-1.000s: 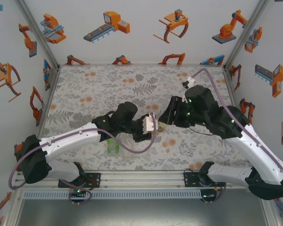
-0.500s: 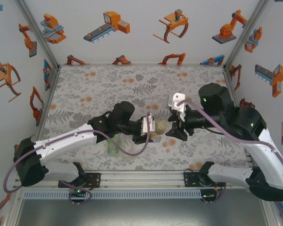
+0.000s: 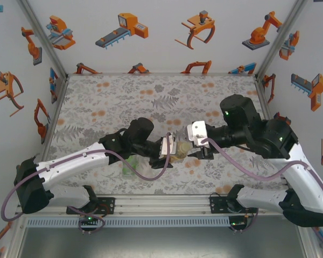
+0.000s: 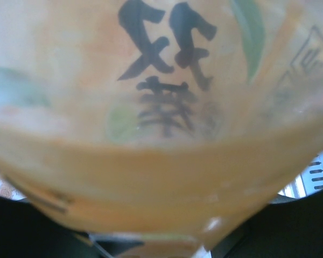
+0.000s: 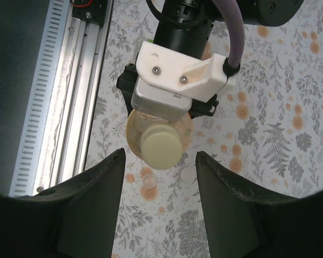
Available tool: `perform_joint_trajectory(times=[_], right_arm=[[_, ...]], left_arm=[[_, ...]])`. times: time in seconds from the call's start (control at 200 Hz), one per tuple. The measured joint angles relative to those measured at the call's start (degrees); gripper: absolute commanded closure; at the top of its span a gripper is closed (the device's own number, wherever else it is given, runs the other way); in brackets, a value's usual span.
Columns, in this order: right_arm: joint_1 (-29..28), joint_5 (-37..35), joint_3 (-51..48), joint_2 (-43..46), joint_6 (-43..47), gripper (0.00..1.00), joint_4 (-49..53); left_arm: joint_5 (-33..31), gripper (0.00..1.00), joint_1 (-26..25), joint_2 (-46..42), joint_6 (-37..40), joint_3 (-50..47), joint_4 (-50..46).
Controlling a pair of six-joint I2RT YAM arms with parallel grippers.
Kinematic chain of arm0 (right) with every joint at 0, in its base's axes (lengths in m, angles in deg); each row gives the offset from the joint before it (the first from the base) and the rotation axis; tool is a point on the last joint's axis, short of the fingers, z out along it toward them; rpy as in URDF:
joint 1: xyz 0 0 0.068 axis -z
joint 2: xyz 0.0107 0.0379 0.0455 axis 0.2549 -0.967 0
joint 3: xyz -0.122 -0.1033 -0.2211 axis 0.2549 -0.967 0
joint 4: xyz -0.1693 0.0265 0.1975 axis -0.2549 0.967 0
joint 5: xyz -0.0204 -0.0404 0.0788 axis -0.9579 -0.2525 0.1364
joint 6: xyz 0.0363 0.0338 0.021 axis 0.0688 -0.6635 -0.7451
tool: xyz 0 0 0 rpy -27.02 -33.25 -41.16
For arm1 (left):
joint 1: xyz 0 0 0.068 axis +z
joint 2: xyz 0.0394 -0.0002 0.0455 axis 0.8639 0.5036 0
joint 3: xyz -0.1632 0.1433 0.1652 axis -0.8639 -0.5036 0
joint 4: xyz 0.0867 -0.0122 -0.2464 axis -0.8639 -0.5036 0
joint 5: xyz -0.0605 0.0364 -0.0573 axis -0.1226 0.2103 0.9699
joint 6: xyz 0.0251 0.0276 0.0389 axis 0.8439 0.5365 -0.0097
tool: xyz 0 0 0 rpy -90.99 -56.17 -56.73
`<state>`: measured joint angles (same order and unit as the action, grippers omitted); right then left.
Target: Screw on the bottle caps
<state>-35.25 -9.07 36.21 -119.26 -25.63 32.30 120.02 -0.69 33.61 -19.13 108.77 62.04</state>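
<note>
Right tool (image 5: 160, 161): spread, swung back to face the bottle's cap (image 5: 159, 145), not touching | left tool (image 3: 172, 152): pinching amber bottle (image 4: 161, 134) | cap seated; likely regrip for 1 more turn.

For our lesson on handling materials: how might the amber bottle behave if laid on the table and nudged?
The amber bottle looks round-bodied, so it would probably roll. Its translucent plastic wall suggests it is light and may dent if squeezed. The smooth-looking label could be slippery to grip.
</note>
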Motion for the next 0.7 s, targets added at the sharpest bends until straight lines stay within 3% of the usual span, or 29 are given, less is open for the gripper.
perform_joint_trajectory(times=[0.27,0.396,0.496,0.591,0.701], right_arm=[[-0.9,0.5,-1.4,-0.8,0.4,0.57,-0.5],[-1.1,0.6,-1.5,-0.8,0.6,0.77,-0.7],[-1.1,0.6,-1.7,-0.7,-0.1,0.84,-0.8],[-1.2,-0.1,-3.5,0.1,-4.2,0.84,-2.7],[-1.2,-4.8,-9.0,3.0,-17.2,0.97,-9.4]], left_arm=[[0.1,1.00,-0.8,0.0,0.0,0.0,-0.5],[0.0,1.00,-0.8,0.0,0.0,0.0,-0.5],[0.1,1.00,-1.0,0.0,0.0,0.0,-1.0],[-0.3,1.00,-1.0,0.0,0.0,0.0,-1.8],[-3.2,1.00,-1.0,-0.5,-0.9,-0.7,-1.9]])
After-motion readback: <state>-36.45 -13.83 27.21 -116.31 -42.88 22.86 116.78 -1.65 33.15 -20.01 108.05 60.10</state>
